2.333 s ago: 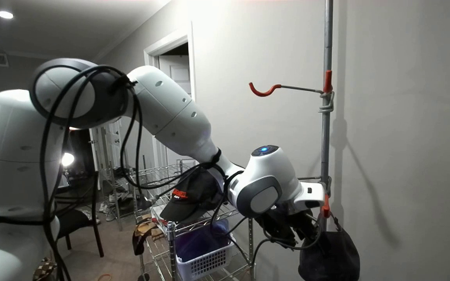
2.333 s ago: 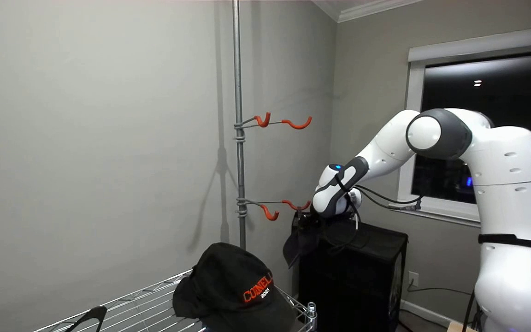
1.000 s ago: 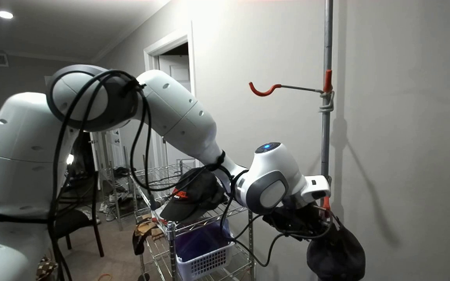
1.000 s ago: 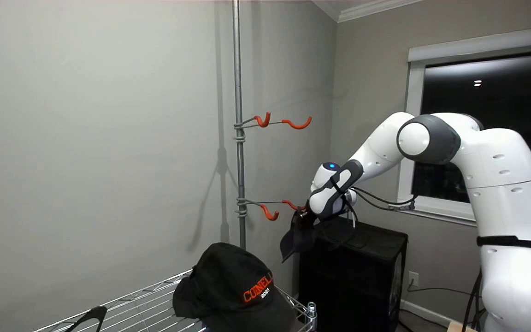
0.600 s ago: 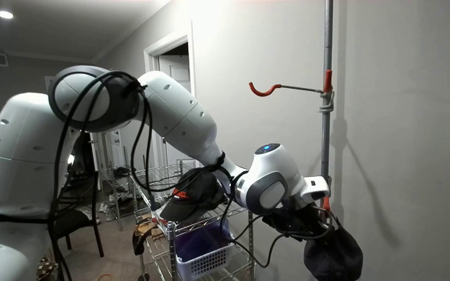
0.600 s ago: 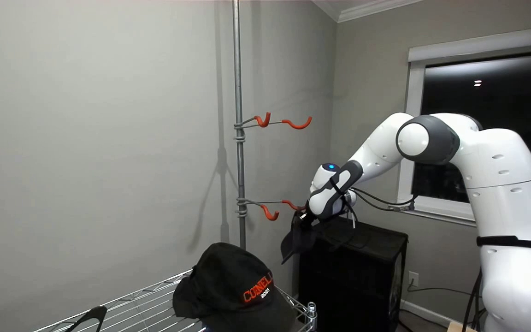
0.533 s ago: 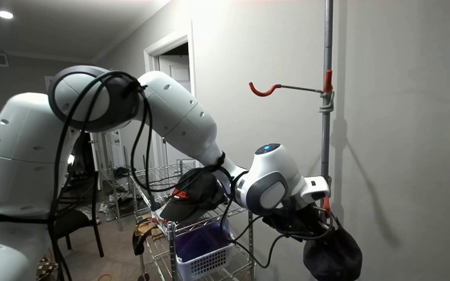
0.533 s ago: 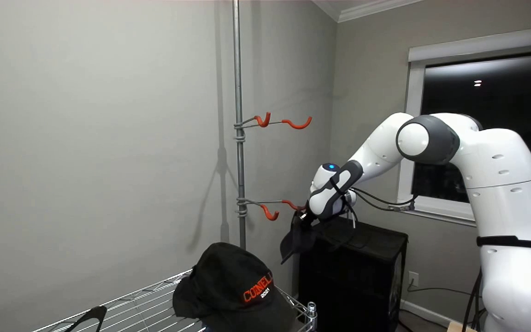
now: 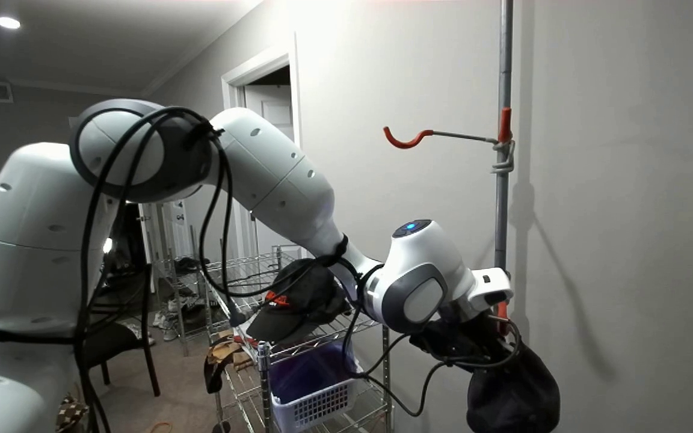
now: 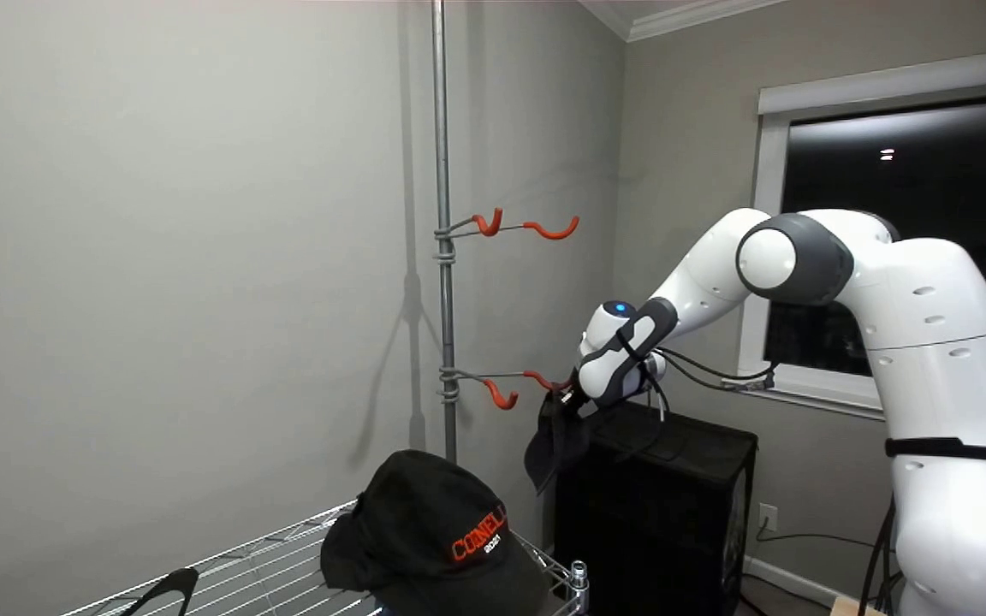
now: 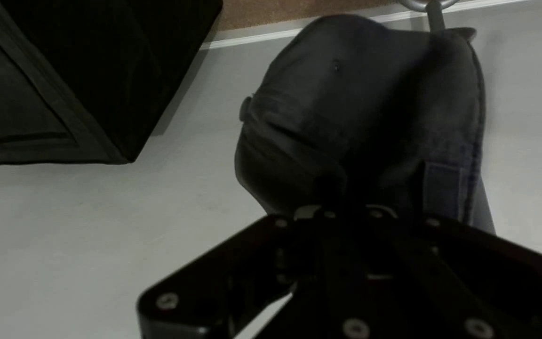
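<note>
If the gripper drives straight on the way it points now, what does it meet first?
The black baseball cap, right in front of the gripper in the wrist view; the jaws may be gripping it, but it's too dark to tell. Beyond it, probably the gray wall, at an unclear depth.

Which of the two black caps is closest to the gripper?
The hanging cap: it's right at the gripper, just below a lower orange-red hook. The orange-lettered cap instead rests on the wire shelf, away from it.
</note>
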Action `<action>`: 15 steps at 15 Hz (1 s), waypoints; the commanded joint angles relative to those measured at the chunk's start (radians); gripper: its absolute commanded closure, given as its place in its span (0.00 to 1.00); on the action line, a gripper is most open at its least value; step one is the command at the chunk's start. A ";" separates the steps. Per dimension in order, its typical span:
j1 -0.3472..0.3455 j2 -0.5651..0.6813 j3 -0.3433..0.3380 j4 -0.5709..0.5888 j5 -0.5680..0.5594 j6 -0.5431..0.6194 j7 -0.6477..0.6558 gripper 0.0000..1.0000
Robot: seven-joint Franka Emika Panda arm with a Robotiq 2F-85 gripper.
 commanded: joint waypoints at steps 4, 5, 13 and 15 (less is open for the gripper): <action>0.080 -0.144 -0.121 -0.055 -0.124 0.004 0.062 0.97; 0.094 -0.169 -0.145 -0.057 -0.153 0.000 0.077 0.97; 0.138 -0.279 -0.208 -0.057 -0.271 -0.047 0.139 0.98; 0.144 -0.300 -0.207 -0.059 -0.279 -0.064 0.142 0.97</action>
